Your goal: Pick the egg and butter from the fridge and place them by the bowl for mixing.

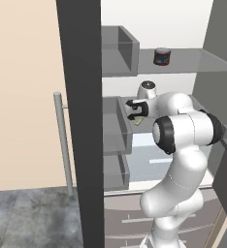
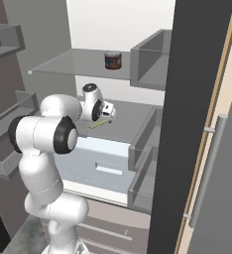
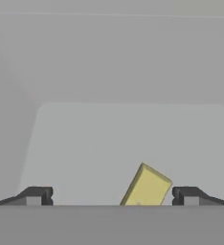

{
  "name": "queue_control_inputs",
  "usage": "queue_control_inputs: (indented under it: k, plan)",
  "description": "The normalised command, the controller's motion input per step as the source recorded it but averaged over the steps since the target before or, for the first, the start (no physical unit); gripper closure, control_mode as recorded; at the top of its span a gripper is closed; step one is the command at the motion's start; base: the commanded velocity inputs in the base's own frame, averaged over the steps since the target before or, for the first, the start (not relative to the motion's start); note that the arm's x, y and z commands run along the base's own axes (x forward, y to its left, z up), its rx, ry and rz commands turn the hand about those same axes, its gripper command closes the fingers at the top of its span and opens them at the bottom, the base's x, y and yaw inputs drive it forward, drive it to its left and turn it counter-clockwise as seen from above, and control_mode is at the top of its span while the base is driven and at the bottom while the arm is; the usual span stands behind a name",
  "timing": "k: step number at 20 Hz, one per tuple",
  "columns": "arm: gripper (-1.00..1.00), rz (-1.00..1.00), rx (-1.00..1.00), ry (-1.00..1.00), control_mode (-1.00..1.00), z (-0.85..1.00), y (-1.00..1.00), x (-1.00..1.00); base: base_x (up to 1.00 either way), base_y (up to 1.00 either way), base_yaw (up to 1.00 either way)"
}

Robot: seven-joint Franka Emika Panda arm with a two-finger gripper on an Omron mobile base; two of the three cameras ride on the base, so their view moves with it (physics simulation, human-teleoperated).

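Note:
The fridge (image 1: 79, 121) stands open and my arm reaches onto its middle shelf. A small yellow stick of butter (image 3: 146, 187) lies on the grey shelf between my fingertips, closer to the right one and touching neither. The gripper (image 3: 113, 197) is open with its jaws wide apart. From the base the gripper (image 1: 134, 110) hovers just over the butter (image 1: 138, 121), and from the other side the same gripper (image 2: 108, 110) is above the butter (image 2: 99, 123). The egg and the bowl are out of view.
A dark round jar with a red band (image 1: 162, 56) stands on the glass shelf above. Grey door bins (image 1: 118, 131) sit close to the left of the hand. The silver bar handle (image 1: 62, 140) runs down the beige door. A pale drawer (image 2: 100, 163) lies below the shelf.

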Motion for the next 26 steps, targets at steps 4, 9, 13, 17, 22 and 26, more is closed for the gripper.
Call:
queue_control_inputs:
  k: [4, 9, 13, 17, 22, 26]
  plan:
    - [-1.00, 0.00, 0.00, 0.14, -1.00, -0.20, 0.00, -0.06, 0.00, 0.00, 0.00]
    - [-1.00, -0.01, 0.00, 0.08, -1.00, -0.33, 0.00, -0.27, 0.00, 0.00, 0.00]
    - [-1.00, -0.02, 0.00, 0.01, -1.00, -0.40, 0.00, -0.38, 0.00, 0.00, 0.00]
    - [1.00, -0.04, 0.00, 0.00, -1.00, -0.44, 0.00, -0.39, 0.00, 0.00, 0.00]
    - [1.00, -0.09, 0.00, 0.00, -1.00, -0.37, 0.00, -0.29, 0.00, 0.00, 0.00]
    - [1.00, -0.13, 0.00, 0.05, -1.00, -0.27, 0.01, -0.22, 0.00, 0.00, 0.00]
